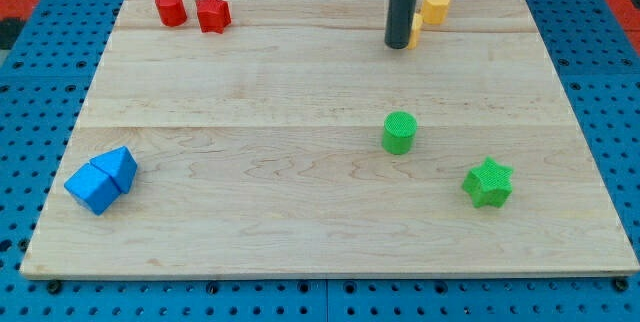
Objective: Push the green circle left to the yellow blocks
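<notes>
The green circle (399, 132) stands right of the board's middle. A yellow block (435, 6) sits near the view's top right, and a second yellow block (415, 30) shows only as a sliver behind the rod. My tip (400, 46) rests on the board at the view's top, touching or just left of the yellow blocks, and well above the green circle.
A green star (488, 183) lies lower right of the green circle. A red cylinder (170, 8) and a red star (212, 13) sit at the top left. Two blue blocks (102, 179) lie together at the lower left. The wooden board (300, 232) rests on a blue pegboard.
</notes>
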Action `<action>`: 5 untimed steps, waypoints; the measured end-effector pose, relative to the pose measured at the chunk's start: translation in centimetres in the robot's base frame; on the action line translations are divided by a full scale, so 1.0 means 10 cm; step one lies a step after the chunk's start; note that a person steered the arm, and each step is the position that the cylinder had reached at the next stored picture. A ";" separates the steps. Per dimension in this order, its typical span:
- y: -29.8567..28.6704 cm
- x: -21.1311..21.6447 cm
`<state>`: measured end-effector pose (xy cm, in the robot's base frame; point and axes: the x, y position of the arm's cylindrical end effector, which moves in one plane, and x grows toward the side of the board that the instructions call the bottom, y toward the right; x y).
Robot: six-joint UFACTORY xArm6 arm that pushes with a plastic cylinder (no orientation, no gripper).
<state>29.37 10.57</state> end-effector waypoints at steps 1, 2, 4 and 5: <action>0.27 -0.05; 0.21 0.33; 0.73 1.83; 0.13 1.99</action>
<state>49.25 11.83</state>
